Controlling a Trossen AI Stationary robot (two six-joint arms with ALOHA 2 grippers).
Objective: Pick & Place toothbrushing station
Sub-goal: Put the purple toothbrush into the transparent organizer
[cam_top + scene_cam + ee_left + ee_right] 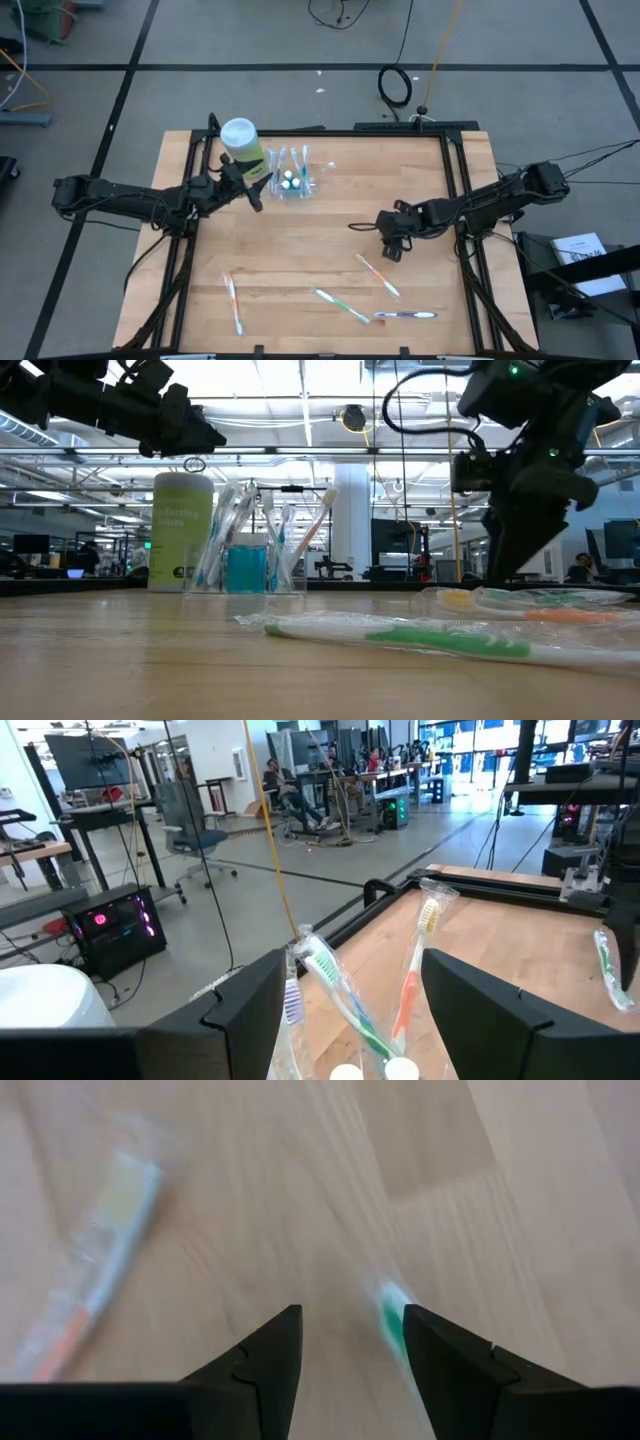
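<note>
The clear plastic cup (294, 183) stands at the far left part of the wooden table (330, 270), just beside a light-green bottle (243, 142) with a white cap. The high view shows several toothbrushes and three white caps inside the cup; only the low view shows that the brushes (300, 540) lean upright in it around a blue tube (247, 568). The left gripper (262, 187) is next to the cup at the bottle's side. Its wrist view shows the jaws standing wide and empty, with wrapped brush heads (322, 963) rising between the two fingers (240, 1010). The right gripper (393, 247) hangs over the table's middle right, well apart from the cup. Its wrist view shows the jaws parted with nothing between them, above bare wood, with a green-handled toothbrush (392, 1318) and an orange-handled one (95, 1275) lying below. The high view alone shows four of the loose brushes: an orange one (377, 275), a green one (341, 305), a blue one (405, 315) and a pink one (232, 301) lying on the near half of the table. The low view shows the nearest ones still in clear wrapping (420, 638).
</note>
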